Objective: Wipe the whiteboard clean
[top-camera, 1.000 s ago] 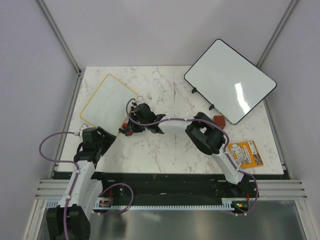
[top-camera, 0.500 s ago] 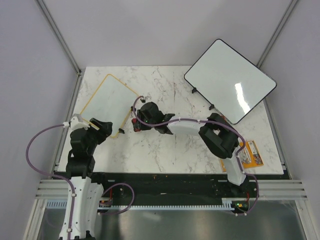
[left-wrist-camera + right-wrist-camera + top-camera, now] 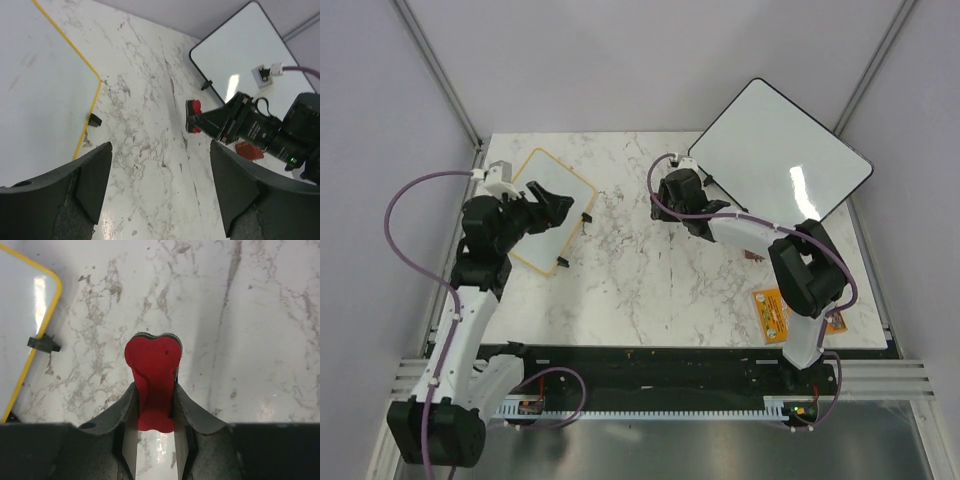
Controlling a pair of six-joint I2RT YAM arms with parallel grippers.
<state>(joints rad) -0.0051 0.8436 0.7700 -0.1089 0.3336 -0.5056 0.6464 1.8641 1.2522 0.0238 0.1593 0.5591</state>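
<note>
The left gripper (image 3: pixel 552 200) hangs wide open and empty over the whiteboard (image 3: pixel 542 242), which lies at the table's 10 o'clock. The right gripper (image 3: pixel 152 390), clamped on a red eraser (image 3: pixel 151 362), is well apart at the whiteboard's 3 o'clock. The table (image 3: pixel 650 290) is white marble, with an orange card (image 3: pixel 770 315) at 4 o'clock, a black-framed board (image 3: pixel 780 160) propped at 1 o'clock and pale walls (image 3: pixel 620 60) behind; the whiteboard's long axis runs from 7 to 1 o'clock, with black clips (image 3: pixel 587 218) on its 4 o'clock edge.
</note>
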